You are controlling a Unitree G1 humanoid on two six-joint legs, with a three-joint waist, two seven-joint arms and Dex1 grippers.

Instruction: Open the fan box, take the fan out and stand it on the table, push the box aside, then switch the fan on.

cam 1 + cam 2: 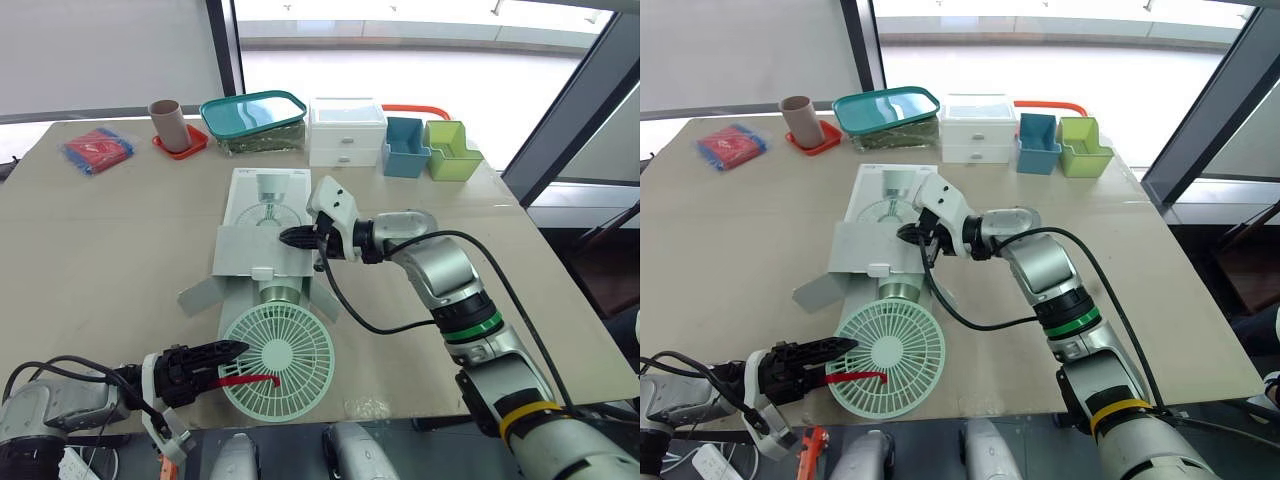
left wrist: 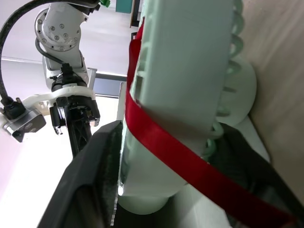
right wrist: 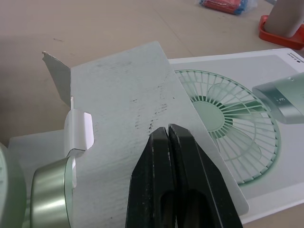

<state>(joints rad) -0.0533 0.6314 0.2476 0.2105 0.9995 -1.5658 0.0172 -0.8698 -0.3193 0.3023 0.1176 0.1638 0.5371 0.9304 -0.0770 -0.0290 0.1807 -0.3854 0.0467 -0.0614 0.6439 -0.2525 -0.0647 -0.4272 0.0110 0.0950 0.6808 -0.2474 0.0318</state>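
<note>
My right tool has its two black fingers pressed together with nothing between them. The tips rest on the grey open flap of the fan box. The box lies flat at the middle of the tabletop, printed face up, with its open mouth towards the near edge.

My left tool comes in from the near left. Its fingers are spread to either side of the fan and pinch the rim of its round head, just where the red strap crosses it.

The fan lies on its back near the tabletop's near edge, grille facing up. Its long axis runs near to far, with the head towards me. The cylindrical base points far and sits at the box's mouth under the flap.
</note>
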